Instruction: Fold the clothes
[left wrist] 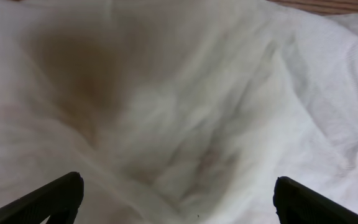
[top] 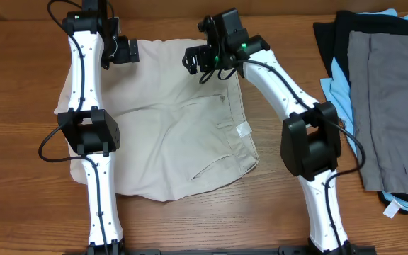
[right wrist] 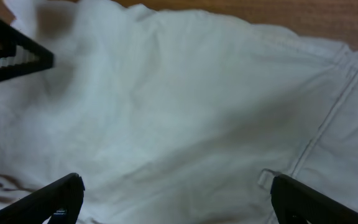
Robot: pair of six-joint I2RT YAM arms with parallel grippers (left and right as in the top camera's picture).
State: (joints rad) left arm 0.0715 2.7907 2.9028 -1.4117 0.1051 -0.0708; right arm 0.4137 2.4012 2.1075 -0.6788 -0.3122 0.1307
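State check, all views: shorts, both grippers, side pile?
shorts: spread out flat, unfolded, lightly wrinkled.
left gripper: open, over the shorts' far edge, nothing gripped.
right gripper: open, over the shorts' far edge, nothing gripped.
grey garment: lying flat on the black garment and light-blue garment, untouched.
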